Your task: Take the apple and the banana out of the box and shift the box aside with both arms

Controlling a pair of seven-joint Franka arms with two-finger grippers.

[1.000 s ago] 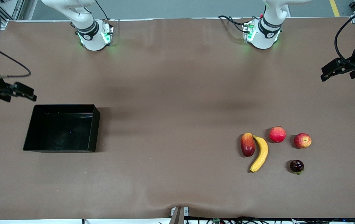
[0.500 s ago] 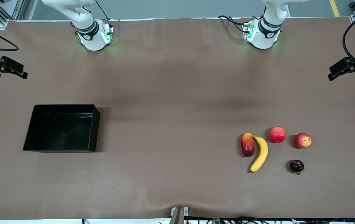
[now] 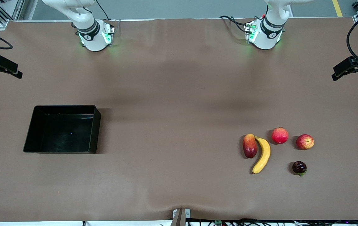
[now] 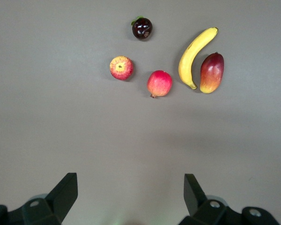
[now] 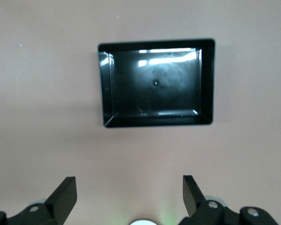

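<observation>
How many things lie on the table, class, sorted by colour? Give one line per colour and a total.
Yellow: 1, the banana
Red with yellow: 2, the apple and the mango-like fruit
Pink-red: 1, the round fruit
Dark purple: 1, the small dark fruit
Black: 1, the box
Total: 6

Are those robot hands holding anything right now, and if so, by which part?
Nothing is held. The left gripper and right gripper both hang open and empty; the banana, apple and box lie untouched on the table.

White arms (image 3: 86, 18) on green-lit bases (image 3: 262, 36), black banded joints, black cables, black fingers (image 4: 63, 194).
</observation>
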